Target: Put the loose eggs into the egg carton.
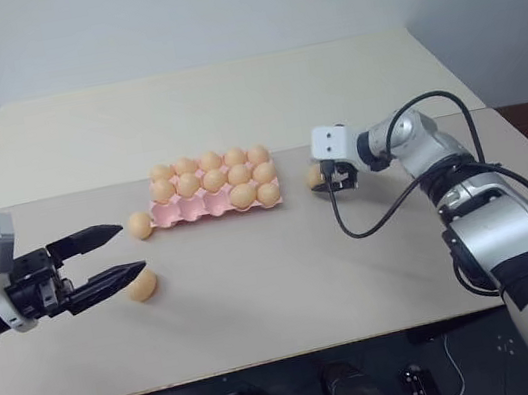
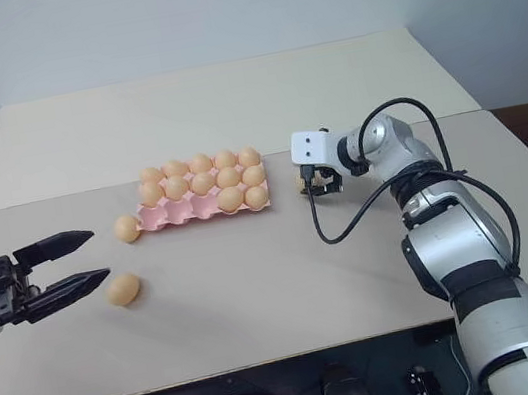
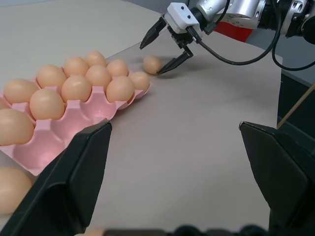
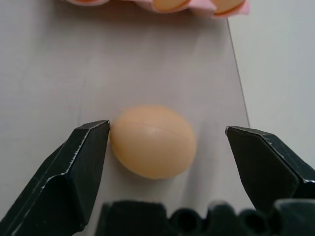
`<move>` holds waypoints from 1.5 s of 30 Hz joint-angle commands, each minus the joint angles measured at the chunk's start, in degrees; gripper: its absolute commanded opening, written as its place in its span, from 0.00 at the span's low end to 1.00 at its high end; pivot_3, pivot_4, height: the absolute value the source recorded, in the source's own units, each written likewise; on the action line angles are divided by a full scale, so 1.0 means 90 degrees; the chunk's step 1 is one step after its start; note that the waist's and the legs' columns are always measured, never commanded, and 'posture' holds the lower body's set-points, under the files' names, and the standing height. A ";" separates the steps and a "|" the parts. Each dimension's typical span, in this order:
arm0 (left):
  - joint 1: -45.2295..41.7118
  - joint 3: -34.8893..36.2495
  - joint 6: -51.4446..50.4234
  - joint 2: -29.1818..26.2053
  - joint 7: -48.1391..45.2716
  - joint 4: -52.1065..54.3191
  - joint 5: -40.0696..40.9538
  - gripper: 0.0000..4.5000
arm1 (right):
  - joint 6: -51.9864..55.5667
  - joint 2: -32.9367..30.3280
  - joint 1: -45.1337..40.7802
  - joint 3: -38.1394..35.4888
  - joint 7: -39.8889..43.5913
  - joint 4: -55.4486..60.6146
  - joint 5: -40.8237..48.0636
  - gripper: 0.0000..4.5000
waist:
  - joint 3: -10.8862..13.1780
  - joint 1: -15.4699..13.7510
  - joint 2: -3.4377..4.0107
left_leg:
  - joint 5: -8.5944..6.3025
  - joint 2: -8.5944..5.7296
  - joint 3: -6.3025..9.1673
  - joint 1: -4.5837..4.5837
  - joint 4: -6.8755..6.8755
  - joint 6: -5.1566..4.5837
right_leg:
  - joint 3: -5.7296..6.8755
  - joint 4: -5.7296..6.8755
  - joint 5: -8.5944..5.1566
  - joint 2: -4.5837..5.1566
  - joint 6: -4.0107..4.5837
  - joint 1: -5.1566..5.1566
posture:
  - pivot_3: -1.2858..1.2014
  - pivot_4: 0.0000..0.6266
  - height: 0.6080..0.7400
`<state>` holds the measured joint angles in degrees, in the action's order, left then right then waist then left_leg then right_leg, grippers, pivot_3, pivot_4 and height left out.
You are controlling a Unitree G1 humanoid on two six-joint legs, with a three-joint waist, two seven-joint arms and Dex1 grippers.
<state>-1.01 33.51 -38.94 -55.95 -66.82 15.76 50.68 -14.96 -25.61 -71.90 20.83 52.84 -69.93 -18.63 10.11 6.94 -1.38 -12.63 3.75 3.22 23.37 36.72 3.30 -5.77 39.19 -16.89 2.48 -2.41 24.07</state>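
Observation:
The pink egg carton (image 1: 182, 214) lies mid-table, its back two rows full and two eggs at the right end of the front row. Three loose eggs lie on the table. One egg (image 4: 153, 141) sits just right of the carton, between the fingers of my open right gripper (image 1: 329, 183), close against one finger. Another egg (image 1: 140, 225) rests at the carton's left front corner. The third egg (image 1: 142, 285) lies nearer the front, just beyond my lower fingertip. My left gripper (image 1: 131, 248) hovers open and empty left of these two, pointing at the carton.
The light wooden table (image 1: 300, 293) has its front edge close to me, and a second tabletop (image 1: 208, 105) joins behind the carton. A black cable (image 1: 370, 225) loops from my right wrist over the table.

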 commanded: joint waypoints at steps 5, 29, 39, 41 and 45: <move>0.0083 0.0344 0.0030 -0.0049 0.0046 0.0226 0.0129 1.00 | 0.0064 -0.0021 -0.0136 -0.0182 -0.0009 -0.0079 -0.0007 0.98 | 0.0001 0.0004 0.0001 | 0.0000 0.0000 0.0000 -0.0002 0.0000 0.0000 | 0.0000 0.0001 0.0000 0.0000 0.0000 0.0000 | 0.52 0.24 1.00; 0.0094 0.0775 -0.0048 -0.0218 0.0144 -0.0085 0.0059 1.00 | 0.0644 0.0139 -0.0132 -0.0974 0.0451 0.1206 0.0712 0.51 | 0.0004 0.0011 0.0006 | 0.0001 0.0000 -0.0001 0.0002 0.0000 0.0001 | 0.0000 0.0003 0.0000 0.0000 0.0000 0.0003 | 0.52 0.24 1.00; -0.0342 0.1009 -0.0084 -0.0480 0.0477 -0.0925 -0.0150 1.00 | 0.2898 0.1143 0.0820 -0.0745 0.0791 0.5052 0.1481 0.51 | 0.0004 0.0002 0.0008 | 0.0000 0.0006 0.0005 -0.0004 -0.0005 0.0001 | 0.0017 0.0049 0.0000 -0.0001 0.0000 0.0003 | 0.52 0.24 1.00; -0.0262 0.0989 -0.0101 -0.0452 0.0433 -0.0914 -0.0175 1.00 | 0.3097 0.1509 0.0771 -0.0600 0.0463 0.4928 0.1354 0.51 | 0.0004 -0.0007 0.0008 | 0.0002 0.0004 0.0006 0.0001 -0.0001 0.0004 | 0.0017 0.0054 0.0000 0.0001 0.0000 0.0006 | 0.52 0.24 1.00; -0.0006 0.0906 -0.0034 -0.0435 0.0183 -0.0796 -0.0242 1.00 | 0.3143 0.1962 0.0731 -0.0346 -0.0013 0.4573 0.1148 0.51 | 0.0004 0.0001 0.0008 | 0.0004 0.0005 0.0006 -0.0001 -0.0002 0.0007 | 0.0019 0.0058 0.0000 0.0000 0.0000 0.0008 | 0.52 0.24 1.00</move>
<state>-1.49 41.02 -39.97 -59.21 -63.91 7.42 49.01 13.03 -8.16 -64.02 17.68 54.31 -28.87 -7.95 10.15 6.95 -1.31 -12.60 3.80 3.27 23.37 36.70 3.36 -5.59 39.71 -16.90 2.48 -2.41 24.14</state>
